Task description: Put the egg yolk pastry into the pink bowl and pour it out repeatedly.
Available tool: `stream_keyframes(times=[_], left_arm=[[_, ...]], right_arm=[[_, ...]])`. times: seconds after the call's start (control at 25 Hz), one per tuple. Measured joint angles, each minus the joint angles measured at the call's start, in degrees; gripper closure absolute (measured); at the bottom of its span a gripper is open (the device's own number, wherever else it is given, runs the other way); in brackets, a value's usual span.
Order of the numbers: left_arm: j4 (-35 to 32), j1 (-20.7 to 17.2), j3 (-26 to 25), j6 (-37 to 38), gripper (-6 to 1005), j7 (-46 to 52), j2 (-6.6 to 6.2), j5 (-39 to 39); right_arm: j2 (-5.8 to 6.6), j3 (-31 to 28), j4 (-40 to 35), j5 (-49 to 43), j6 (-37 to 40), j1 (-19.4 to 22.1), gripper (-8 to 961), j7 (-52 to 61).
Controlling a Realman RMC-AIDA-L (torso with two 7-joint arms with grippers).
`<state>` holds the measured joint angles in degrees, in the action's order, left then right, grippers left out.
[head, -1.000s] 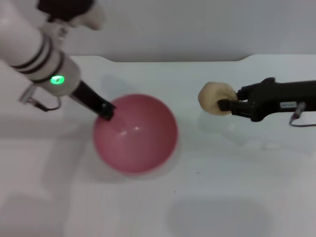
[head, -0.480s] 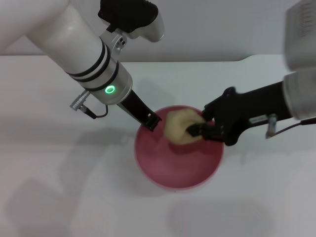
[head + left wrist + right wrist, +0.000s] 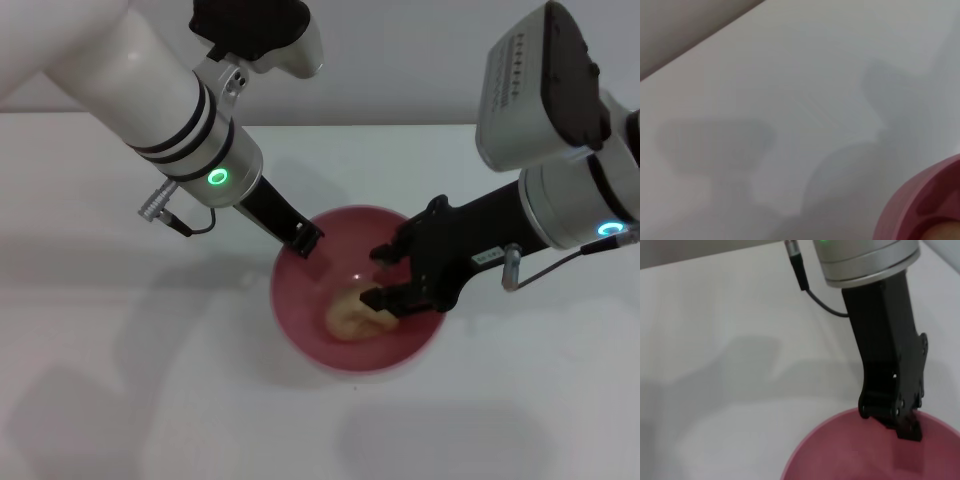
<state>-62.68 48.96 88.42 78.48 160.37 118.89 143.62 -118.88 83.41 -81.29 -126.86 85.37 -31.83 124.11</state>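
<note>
The pink bowl (image 3: 335, 240) is held up above the white table in the head view. The egg yolk pastry (image 3: 350, 314), pale tan, lies loose on the bowl's bottom. My left gripper (image 3: 305, 240) is shut on the bowl's far-left rim. The right wrist view shows that same left gripper (image 3: 894, 415) clamped on the bowl's rim (image 3: 840, 445). My right gripper (image 3: 377, 276) hangs inside the bowl just above the pastry, its fingers spread and open. A piece of the bowl's outer wall (image 3: 920, 205) shows in the left wrist view.
The white table (image 3: 120, 380) spreads around the bowl, with its back edge against a grey wall (image 3: 400, 60). A thin black cable (image 3: 180, 222) loops from the left wrist. Both arms reach over the table toward the bowl.
My right gripper has let go of the pastry, which dropped to the bowl's bottom, and its fingers have spread. The left gripper keeps its hold on the rim.
</note>
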Motion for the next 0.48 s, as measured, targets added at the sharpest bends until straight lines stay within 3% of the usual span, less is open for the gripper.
stream_keyframes(times=[0.16, 0.32, 0.48], left_arm=[[0.18, -0.39, -0.40, -0.98, 1001, -0.39, -0.13, 0.91], [-1.10, -2.11, -0.63, -3.86, 1001, -0.43, -0.51, 2.82], [-6.02, -6.45, -2.84, -9.21, 1001, -0.61, -0.88, 4.14]], right_arm=[[0.02, -2.19, -0.71, -2.84, -0.68, 0.08, 494, 4.48], [0.15, -6.96, -0.79, -7.49, -0.41, 0.44, 498, 10.52], [0.20, -12.92, -0.91, -9.02, 2.77, 2.17, 495, 13.26]])
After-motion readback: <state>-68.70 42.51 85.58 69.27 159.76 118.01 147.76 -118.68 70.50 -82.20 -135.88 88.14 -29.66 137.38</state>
